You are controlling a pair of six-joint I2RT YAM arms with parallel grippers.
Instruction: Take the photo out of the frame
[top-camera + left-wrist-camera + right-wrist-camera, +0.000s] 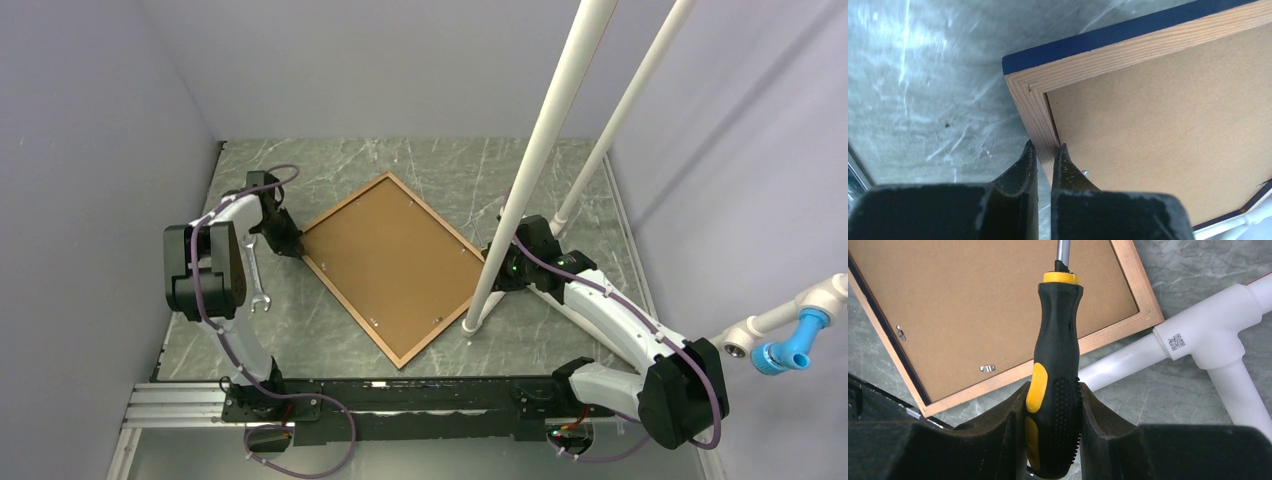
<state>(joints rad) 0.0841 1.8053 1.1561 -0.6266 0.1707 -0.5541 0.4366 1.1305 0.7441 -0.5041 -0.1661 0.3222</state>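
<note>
The frame lies back side up in the middle of the table, showing brown board inside a light wood rim with a navy outer edge. The photo is hidden under the board. My left gripper sits at the frame's left corner. Its fingers are shut on the wood rim, one outside and one on the board side. My right gripper is by the frame's right corner, partly behind a white pole. It is shut on the black-and-yellow handle of a screwdriver, whose shaft points over the board.
Two slanted white PVC poles stand on a pipe base with a tee joint, right of the frame. A metal wrench lies by the left arm. Small metal tabs sit on the board's edge. Grey walls enclose the table.
</note>
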